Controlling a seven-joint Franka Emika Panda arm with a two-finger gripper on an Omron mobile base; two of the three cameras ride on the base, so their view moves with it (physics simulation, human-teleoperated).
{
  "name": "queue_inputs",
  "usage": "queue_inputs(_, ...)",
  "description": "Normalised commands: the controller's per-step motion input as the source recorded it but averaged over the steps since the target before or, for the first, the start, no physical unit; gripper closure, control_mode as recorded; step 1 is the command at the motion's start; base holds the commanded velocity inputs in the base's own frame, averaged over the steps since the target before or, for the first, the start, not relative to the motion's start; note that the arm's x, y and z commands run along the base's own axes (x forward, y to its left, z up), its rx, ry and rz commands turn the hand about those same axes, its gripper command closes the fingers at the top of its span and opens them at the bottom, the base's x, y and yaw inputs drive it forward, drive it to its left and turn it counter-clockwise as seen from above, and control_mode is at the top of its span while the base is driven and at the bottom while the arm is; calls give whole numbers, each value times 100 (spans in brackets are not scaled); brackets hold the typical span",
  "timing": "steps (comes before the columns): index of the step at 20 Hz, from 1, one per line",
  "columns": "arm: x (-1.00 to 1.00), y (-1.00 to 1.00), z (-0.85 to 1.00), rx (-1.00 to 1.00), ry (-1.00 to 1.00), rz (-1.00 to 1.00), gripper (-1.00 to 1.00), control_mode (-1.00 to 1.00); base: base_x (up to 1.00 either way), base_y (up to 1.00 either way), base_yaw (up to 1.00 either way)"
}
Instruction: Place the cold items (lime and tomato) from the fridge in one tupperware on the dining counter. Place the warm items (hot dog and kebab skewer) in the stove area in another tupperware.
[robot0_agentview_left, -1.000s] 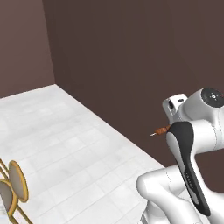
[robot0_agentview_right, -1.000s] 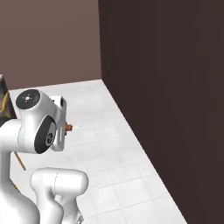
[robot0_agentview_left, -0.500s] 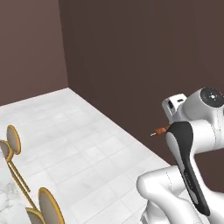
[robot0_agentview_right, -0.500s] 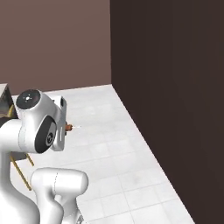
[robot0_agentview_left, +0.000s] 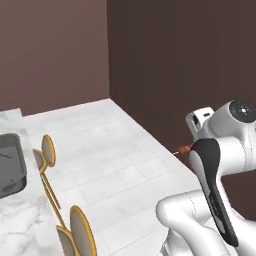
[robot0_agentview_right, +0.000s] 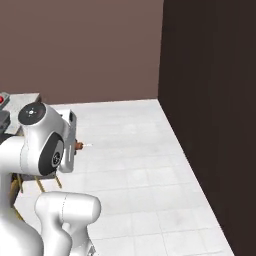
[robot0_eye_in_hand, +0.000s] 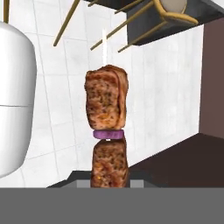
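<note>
Right up close in the hand view, the kebab skewer (robot0_eye_in_hand: 107, 131) stands straight out from the gripper (robot0_eye_in_hand: 109, 186): two chunks of browned meat with a purple onion ring between them and a thin pale stick poking out past the far chunk. The jaws are clamped tight on the near end of it, the fingertips themselves tucked low under the meat. So one warm item is in hand and on its way; my read is that the carry is the step under way, with the drop into a tupperware yet to come, and the lime, tomato and hot dog cannot be judged from here. The arm is folded in close over the base, elbow bent, the hand held level at about shoulder height, and the skewer tip (robot0_agentview_left: 183, 148) peeks out sideways past the wrist, also seen from the other side (robot0_agentview_right: 81, 145). Beyond it lie pale floor tiles (robot0_agentview_left: 115, 165), then gold-backed stools (robot0_agentview_left: 47, 150) along a marble counter (robot0_agentview_left: 20, 225) carrying a dark tray-like thing (robot0_agentview_left: 11, 165), and farthest off the brown wall (robot0_agentview_right: 90, 50).
</note>
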Motion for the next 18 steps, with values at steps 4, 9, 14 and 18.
queue_inputs(4, 0, 0, 0, 0, 0, 0, 100, 100, 31, 16, 42)
queue_inputs(9, 0, 0, 0, 0, 0, 0, 100, 100, 27, 8, 47)
queue_inputs(14, 0, 0, 0, 0, 0, 0, 100, 100, 53, 0, 36)
queue_inputs(18, 0, 0, 0, 0, 0, 0, 100, 100, 71, 0, 24)
